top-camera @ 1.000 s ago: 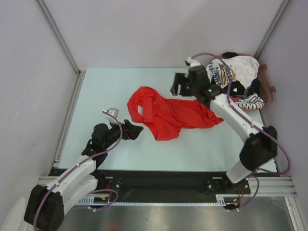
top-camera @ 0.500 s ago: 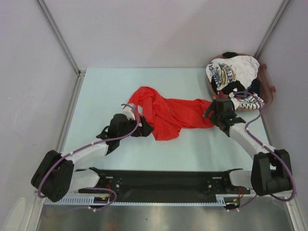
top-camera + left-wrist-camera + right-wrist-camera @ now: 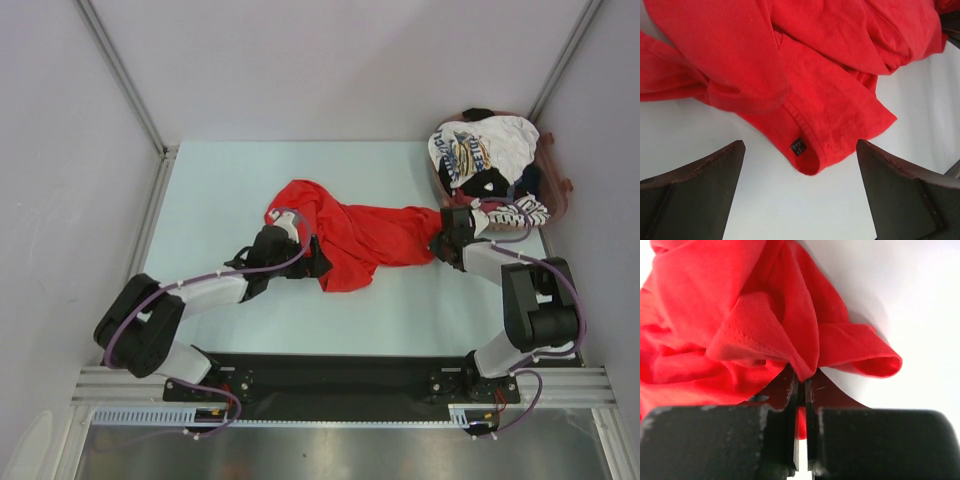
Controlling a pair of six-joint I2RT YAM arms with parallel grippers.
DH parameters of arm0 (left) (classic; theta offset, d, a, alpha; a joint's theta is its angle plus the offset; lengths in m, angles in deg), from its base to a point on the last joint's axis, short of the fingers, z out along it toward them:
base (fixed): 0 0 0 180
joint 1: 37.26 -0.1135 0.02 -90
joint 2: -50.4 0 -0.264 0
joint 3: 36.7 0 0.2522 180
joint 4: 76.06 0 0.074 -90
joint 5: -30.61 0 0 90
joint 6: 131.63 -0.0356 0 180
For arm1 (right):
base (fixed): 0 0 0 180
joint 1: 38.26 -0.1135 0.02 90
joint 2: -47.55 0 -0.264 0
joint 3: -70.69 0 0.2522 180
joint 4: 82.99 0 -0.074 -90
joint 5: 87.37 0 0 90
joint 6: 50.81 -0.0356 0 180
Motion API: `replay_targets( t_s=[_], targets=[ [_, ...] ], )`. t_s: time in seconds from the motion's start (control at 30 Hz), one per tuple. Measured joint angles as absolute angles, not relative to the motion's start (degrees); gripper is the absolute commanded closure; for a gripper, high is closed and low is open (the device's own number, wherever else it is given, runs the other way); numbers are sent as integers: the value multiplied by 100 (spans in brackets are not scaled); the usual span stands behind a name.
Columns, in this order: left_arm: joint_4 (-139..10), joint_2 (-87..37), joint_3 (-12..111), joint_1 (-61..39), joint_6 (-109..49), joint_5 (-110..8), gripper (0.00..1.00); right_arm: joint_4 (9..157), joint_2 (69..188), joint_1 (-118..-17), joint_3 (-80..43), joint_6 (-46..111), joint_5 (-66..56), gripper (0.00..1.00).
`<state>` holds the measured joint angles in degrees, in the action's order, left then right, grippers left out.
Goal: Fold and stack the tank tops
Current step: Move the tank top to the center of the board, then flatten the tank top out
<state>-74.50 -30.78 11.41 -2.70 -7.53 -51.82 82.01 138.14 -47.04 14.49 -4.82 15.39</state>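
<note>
A bright red tank top [image 3: 350, 235] lies crumpled across the middle of the table. My right gripper [image 3: 441, 248] is at its right end. In the right wrist view the jaws [image 3: 801, 377] are shut on a pinched fold of the red cloth [image 3: 715, 315]. My left gripper [image 3: 318, 262] sits low at the garment's near-left edge. Its jaws [image 3: 800, 145] stand wide open on either side of a hem corner of the red top [image 3: 790, 60] that carries a small dark label [image 3: 798, 146], and they touch nothing.
More tank tops are piled at the back right in a brownish basket [image 3: 560, 190]: a white one with blue-yellow print [image 3: 480, 150], a dark one [image 3: 490, 183] and a black-and-white striped one [image 3: 520, 212]. Metal frame posts and walls border the table.
The right arm came down from the back to the red top's right end and shut on the cloth. The left arm reached forward and right to the garment's near-left hem, still open.
</note>
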Motion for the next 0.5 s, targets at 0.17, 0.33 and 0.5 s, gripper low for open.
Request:
replay_targets(
  t_s=[0.17,0.33,0.5],
  targets=[
    [-7094,-3607,1727,-250,-751,-5503,0,7945,13084,-4817,1429,-367,1770,100],
    [-6718,-4012,2290,-309,-726,-6021,16,7371,11996,-4914,933,-71,1934,100],
    [-6449,-4694,3062,-615,-643,-6069,100,6975,11554,-4903,490,125,1858,99]
  ],
)
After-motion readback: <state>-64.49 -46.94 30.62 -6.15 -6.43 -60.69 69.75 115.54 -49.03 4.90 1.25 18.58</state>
